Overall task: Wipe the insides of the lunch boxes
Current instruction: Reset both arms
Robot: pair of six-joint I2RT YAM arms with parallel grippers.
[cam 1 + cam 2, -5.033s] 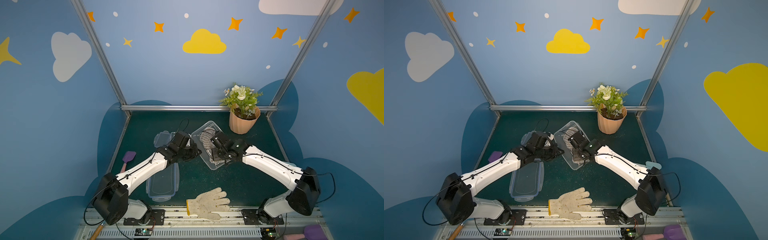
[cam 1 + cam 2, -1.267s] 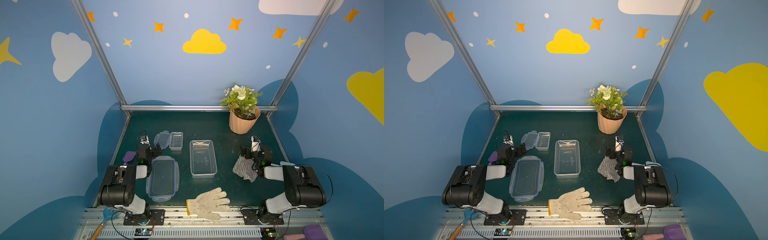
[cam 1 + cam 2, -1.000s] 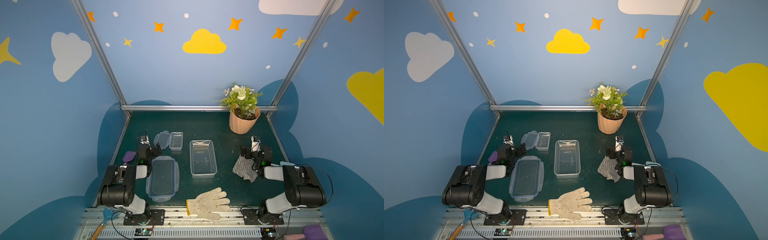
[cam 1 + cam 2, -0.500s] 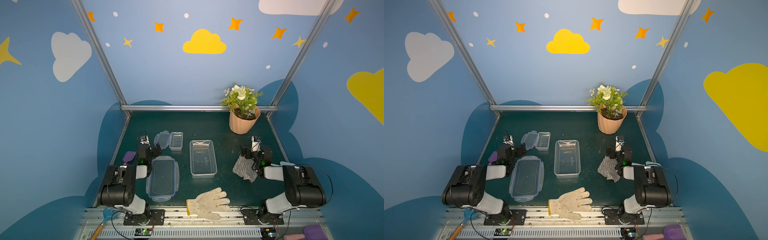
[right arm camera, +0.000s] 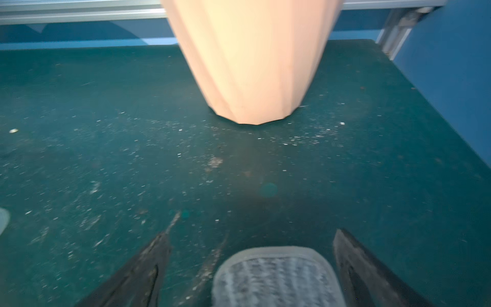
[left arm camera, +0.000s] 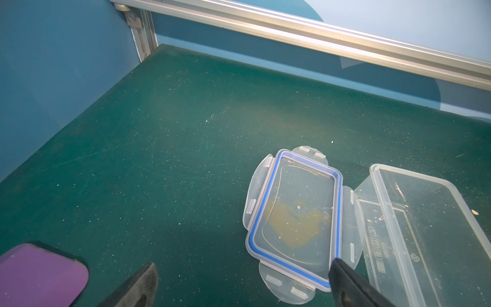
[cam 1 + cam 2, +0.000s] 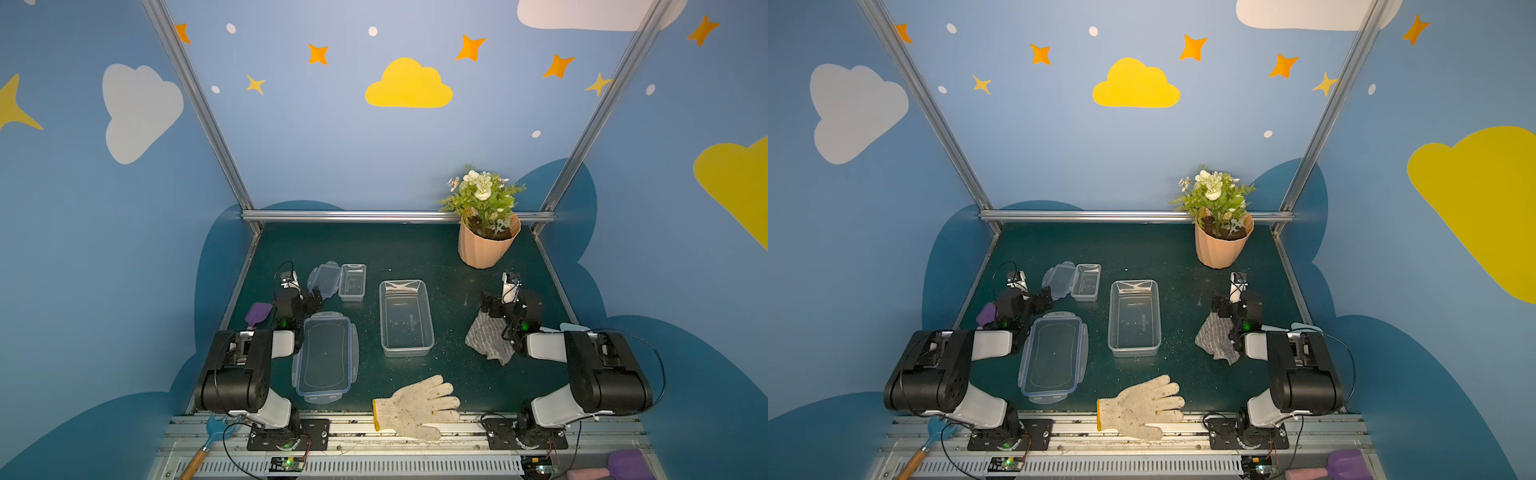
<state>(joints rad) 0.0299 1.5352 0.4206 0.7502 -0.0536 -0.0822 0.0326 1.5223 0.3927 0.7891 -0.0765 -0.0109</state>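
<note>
The large clear lunch box [image 7: 405,318] [image 7: 1134,318] lies flat and open at the table's middle. The small lunch box [image 7: 352,281] [image 6: 425,226] sits left of it at the back, beside its blue-rimmed lid [image 7: 325,279] [image 6: 297,215]. My left gripper [image 7: 311,297] [image 6: 243,264] is open and empty, low over the table just short of that lid. My right gripper [image 7: 492,301] [image 5: 252,235] is open at the right. A grey cloth [image 7: 488,338] [image 5: 276,276] lies between and under its spread jaws, and neither jaw presses on it.
The large blue-rimmed lid [image 7: 326,357] lies at the front left. A white knit glove [image 7: 415,405] rests on the front edge. A peach flower pot [image 7: 486,245] [image 5: 252,58] stands at the back right. A purple spatula [image 7: 257,312] [image 6: 39,273] lies by the left wall. Crumbs dot the mat.
Five seconds ago both arms held the tilted large box and the cloth at the centre. Now both arms are folded back, the box lies flat, the cloth lies at the right. Almost nothing moved over the last second.
</note>
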